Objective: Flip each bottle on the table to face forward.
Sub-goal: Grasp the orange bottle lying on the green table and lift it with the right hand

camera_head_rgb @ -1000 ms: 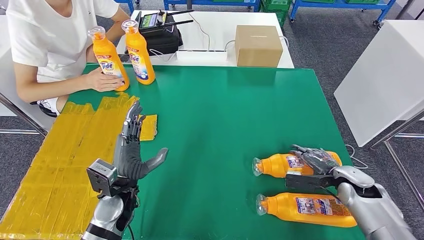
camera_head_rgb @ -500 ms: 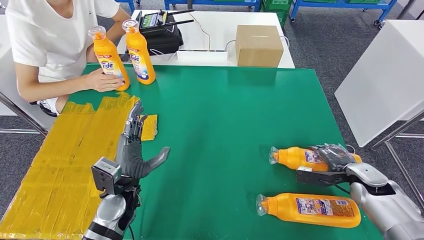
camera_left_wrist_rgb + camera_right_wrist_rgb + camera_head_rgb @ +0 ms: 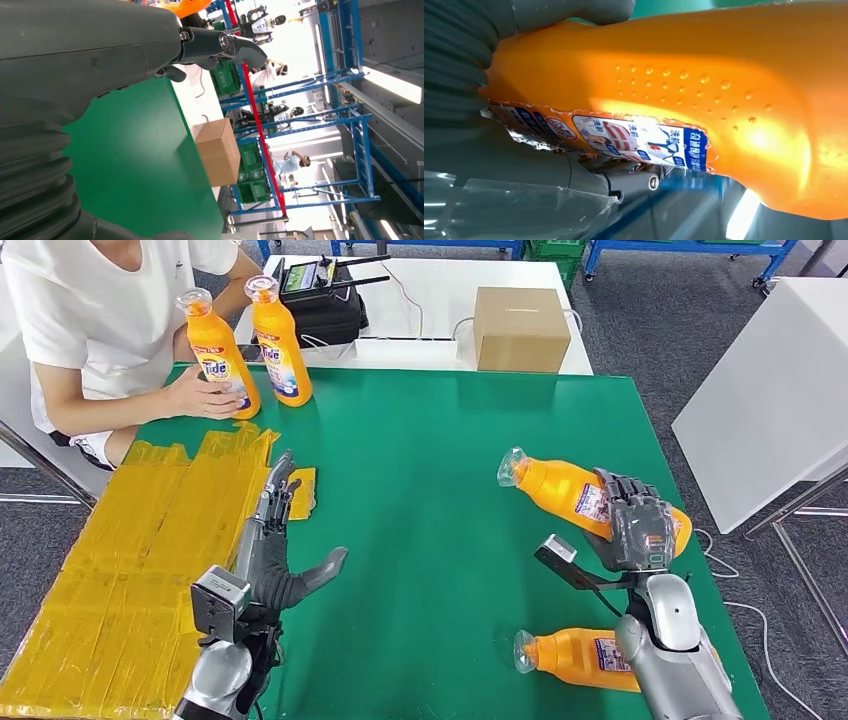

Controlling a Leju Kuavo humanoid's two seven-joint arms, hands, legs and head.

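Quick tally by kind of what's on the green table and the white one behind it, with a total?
Orange bottles: 4, two upright by the person, one held up by the right hand at, one lying flat
Cardboard box: 1
Black case: 1
Yellow tape scrap: 1
Total: 7

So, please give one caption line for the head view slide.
Right hand lifts an orange detergent bottle above the green table.
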